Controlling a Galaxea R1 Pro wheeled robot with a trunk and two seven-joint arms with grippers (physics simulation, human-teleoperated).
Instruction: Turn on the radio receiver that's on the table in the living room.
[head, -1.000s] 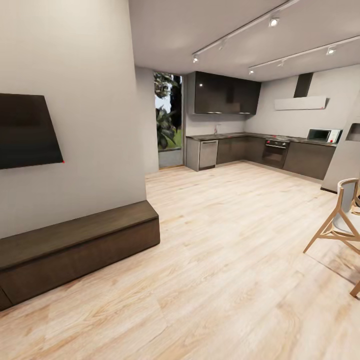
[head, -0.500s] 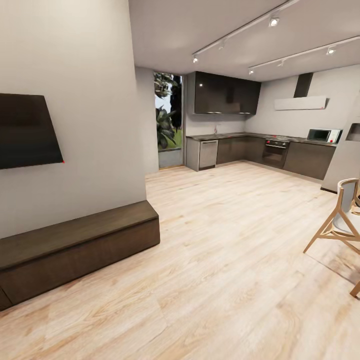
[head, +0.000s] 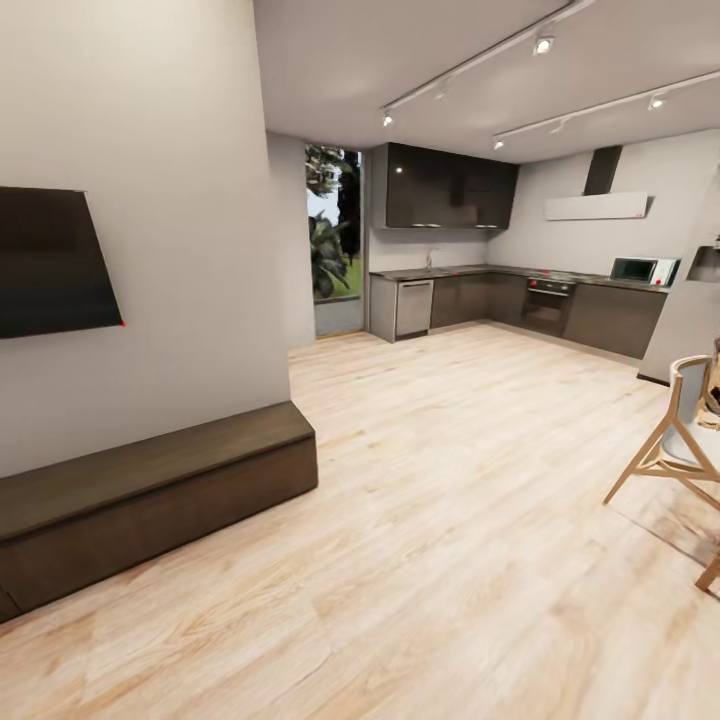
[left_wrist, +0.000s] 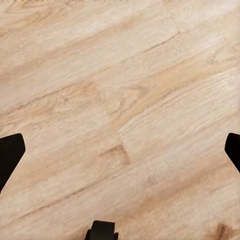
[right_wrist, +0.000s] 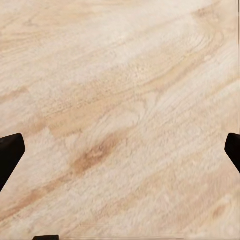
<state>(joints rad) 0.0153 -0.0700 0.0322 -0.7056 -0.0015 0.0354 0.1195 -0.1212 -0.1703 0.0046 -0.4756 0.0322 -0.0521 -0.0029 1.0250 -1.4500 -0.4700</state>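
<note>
Radio and coffee table are somewhere outside what I am seeing from here; the robot is facing a wood floor (head: 450, 520) that is running from the living room side toward a dark-cabinet kitchen (head: 470, 300).

Taking the low dark bench (head: 150, 500) as my landmark: it is sitting against the pale wall (head: 150, 120), and a black wall screen (head: 50, 262) is hanging directly above it. Beyond the bench's far end, the wall is ending at a corner, and past that a tall window (head: 332, 240) is showing green plants outside. Further along from the window, glossy dark upper cabinets (head: 450, 186) are hanging over a counter, with a silver dishwasher front (head: 414, 308) and an oven (head: 548, 305) set below it. A microwave (head: 640, 269) is standing on the counter at the far end from the bench, under a white hood (head: 598, 206). Track lights (head: 545, 44) are running across the ceiling. Well apart from the bench, across the open floor, a wooden-legged chair (head: 675, 440) is standing, partly cut off.

Left gripper (left_wrist: 120, 150) is pointing down at bare floor planks (left_wrist: 125, 100), its dark fingertips (left_wrist: 10, 152) spread far apart with nothing between them. Right gripper (right_wrist: 120, 150) is doing the same above the planks (right_wrist: 125, 100), its fingertips (right_wrist: 10, 152) equally wide and holding nothing.
</note>
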